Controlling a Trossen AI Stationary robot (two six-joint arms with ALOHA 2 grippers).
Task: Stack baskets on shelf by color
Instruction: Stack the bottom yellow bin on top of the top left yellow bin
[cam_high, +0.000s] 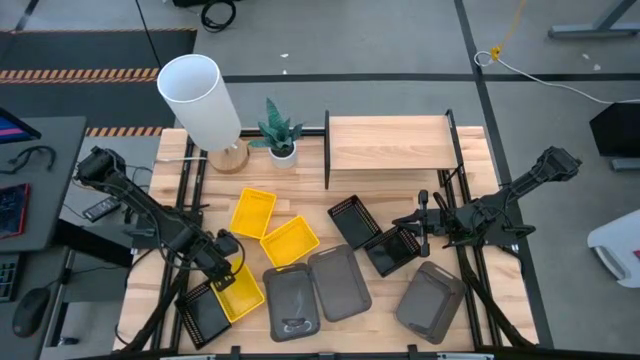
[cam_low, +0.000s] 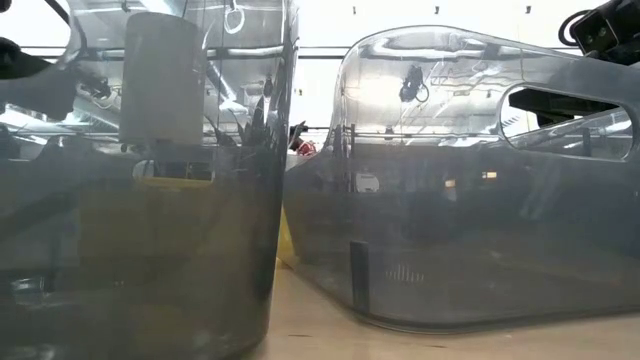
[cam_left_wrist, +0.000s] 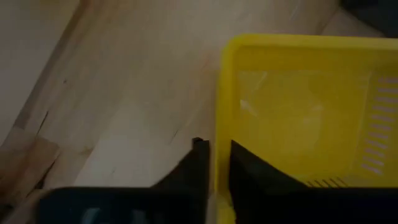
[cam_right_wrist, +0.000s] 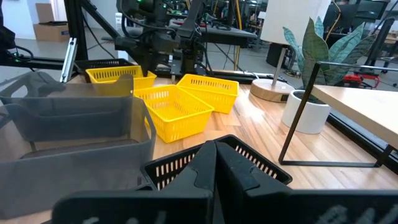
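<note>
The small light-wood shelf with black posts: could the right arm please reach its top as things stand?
Probably yes: the shelf top is bare and lies just ahead of the right claw, with nothing between.

The table (cam_high: 160, 250) was light wood. On it at the rear stood a lamp (cam_high: 205, 105), a potted plant (cam_high: 280, 135) and the shelf (cam_high: 388, 145), whose plank carried nothing. Toward the front lay three yellow baskets (cam_high: 253, 212) (cam_high: 290, 241) (cam_high: 239, 291), three black mesh baskets (cam_high: 352, 218) (cam_high: 392, 250) (cam_high: 202, 315) and three grey baskets (cam_high: 291, 303) (cam_high: 340, 283) (cam_high: 430, 300). The front yellow basket lay beside the left black one. The two middle grey baskets lay side by side, touching.
</note>
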